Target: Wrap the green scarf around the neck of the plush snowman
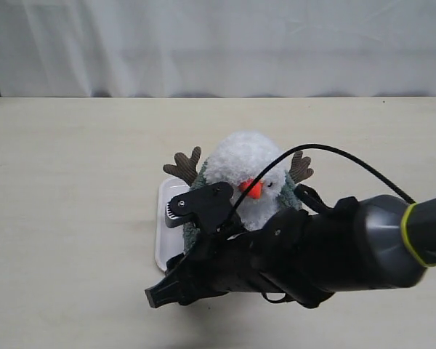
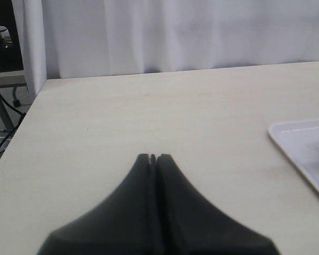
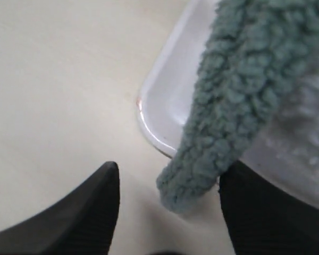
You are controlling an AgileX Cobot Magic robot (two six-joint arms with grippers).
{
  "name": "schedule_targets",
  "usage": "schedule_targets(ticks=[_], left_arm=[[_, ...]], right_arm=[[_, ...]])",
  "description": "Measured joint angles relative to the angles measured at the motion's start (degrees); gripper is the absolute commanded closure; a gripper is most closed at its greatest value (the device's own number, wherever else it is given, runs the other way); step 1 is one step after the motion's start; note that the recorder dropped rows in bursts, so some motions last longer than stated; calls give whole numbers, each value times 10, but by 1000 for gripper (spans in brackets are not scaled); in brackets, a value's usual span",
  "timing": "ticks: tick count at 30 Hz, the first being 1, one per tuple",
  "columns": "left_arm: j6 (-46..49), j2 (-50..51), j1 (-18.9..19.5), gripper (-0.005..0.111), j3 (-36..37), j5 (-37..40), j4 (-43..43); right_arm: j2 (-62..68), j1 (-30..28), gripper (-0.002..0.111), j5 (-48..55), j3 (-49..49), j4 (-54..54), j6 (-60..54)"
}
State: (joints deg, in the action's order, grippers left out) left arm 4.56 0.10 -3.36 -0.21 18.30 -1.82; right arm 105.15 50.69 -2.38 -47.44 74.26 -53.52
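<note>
Right pincer (image 3: 169, 175) up front, spread, with the scarf (image 3: 228, 106) end dangling between its jaws at the tray (image 3: 167, 95) corner. The scarf shows on both sides of the snowman (image 1: 247, 163), mid-worktop. Guessing it's the grab step: pinch the end, then cross the front. Left pincer (image 2: 153, 159) is pressed together.

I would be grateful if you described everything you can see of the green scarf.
The dusty-green fuzzy fleece scarf is a narrow, curly-piled strip. In the exterior view it shows on both sides of the white plush snowman, beside its head. One rounded end droops past the corner of the white plastic tray, between the open jaws of the right gripper, close to one, clear of the other.
</note>
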Motion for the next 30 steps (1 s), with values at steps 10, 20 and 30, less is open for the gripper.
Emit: schedule_targets(ticks=[10, 20, 30], left_arm=[[0, 0, 0, 107, 0, 0, 0], [0, 0, 0, 107, 0, 0, 0], [0, 0, 0, 107, 0, 0, 0]], right_arm=[[40, 0, 78, -1, -23, 0, 0], [9, 0, 104, 29, -24, 0, -86], [-104, -4, 104, 190, -24, -443, 143]])
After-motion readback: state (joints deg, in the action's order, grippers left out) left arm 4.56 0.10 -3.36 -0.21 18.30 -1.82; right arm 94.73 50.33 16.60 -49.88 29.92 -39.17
